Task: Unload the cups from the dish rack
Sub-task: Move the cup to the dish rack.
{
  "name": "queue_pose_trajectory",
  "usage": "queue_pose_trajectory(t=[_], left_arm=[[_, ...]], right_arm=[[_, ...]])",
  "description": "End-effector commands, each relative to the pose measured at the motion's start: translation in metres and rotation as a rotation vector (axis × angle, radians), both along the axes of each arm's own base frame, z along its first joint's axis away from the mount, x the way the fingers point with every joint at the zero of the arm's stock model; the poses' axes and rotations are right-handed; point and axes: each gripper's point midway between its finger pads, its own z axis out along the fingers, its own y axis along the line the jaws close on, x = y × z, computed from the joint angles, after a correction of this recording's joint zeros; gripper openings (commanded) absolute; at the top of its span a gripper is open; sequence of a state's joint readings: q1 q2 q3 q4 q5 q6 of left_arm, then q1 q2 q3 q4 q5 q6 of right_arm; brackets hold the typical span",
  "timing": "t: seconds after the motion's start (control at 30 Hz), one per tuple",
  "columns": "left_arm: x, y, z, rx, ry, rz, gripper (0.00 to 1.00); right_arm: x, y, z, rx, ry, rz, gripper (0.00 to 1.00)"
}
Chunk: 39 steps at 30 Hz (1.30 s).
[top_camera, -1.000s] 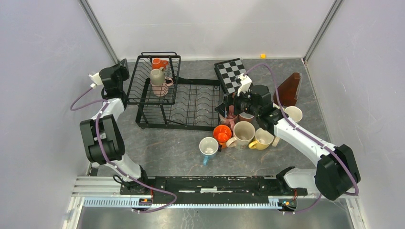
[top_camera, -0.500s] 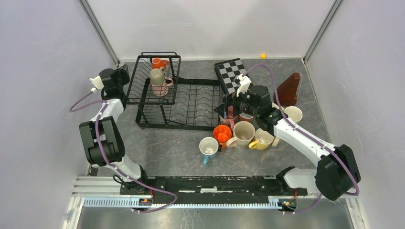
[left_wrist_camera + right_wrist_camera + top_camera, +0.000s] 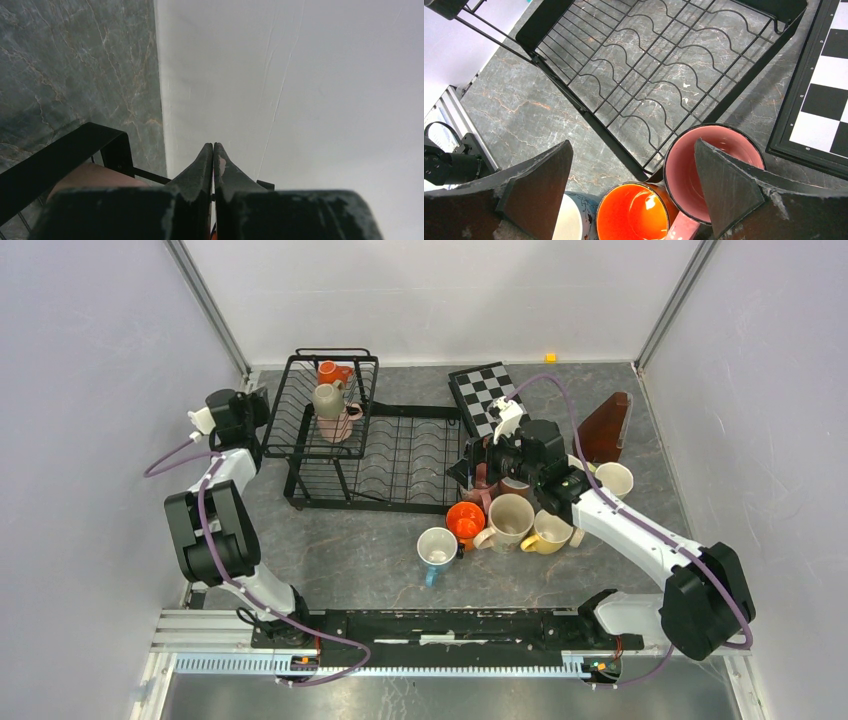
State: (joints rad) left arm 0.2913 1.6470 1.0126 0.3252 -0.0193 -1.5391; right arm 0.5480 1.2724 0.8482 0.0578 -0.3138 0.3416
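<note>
Three cups (image 3: 330, 400) sit in the dish rack (image 3: 400, 460); others cluster on the table (image 3: 340, 550) right of it.

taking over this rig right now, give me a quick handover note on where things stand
Left tool: shut, empty, beside the basket part of the dish rack.
Right tool: open, empty, over the unloaded pink cup and unloaded orange cup, just off the rack's near right corner.
Done: the flat tray part holds only one pink cup; about seven cups stand clustered on the table right of the rack.
Left: two cups in the basket part, the far orange cup and beige cup, and the pink cup in the tray below.
</note>
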Motion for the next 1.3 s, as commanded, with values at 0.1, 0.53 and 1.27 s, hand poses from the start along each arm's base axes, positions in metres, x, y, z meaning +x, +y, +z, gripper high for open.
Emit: queue_pose_trajectory(t=[0.1,0.53,1.27], left_arm=[[-0.009,-0.011,-0.083,-0.058,0.136,-0.082,0.07],[-0.015,0.006,-0.036,-0.075,0.061,-0.025,0.06],[-0.015,0.003,-0.041,-0.089,0.053,-0.112,0.05]], right_arm=[[0.001,0.005,0.01,0.011,-0.046,0.015,0.98],[-0.002,0.005,0.008,0.005,-0.048,0.02,0.98],[-0.003,0.01,0.006,0.009,-0.049,0.041,0.98]])
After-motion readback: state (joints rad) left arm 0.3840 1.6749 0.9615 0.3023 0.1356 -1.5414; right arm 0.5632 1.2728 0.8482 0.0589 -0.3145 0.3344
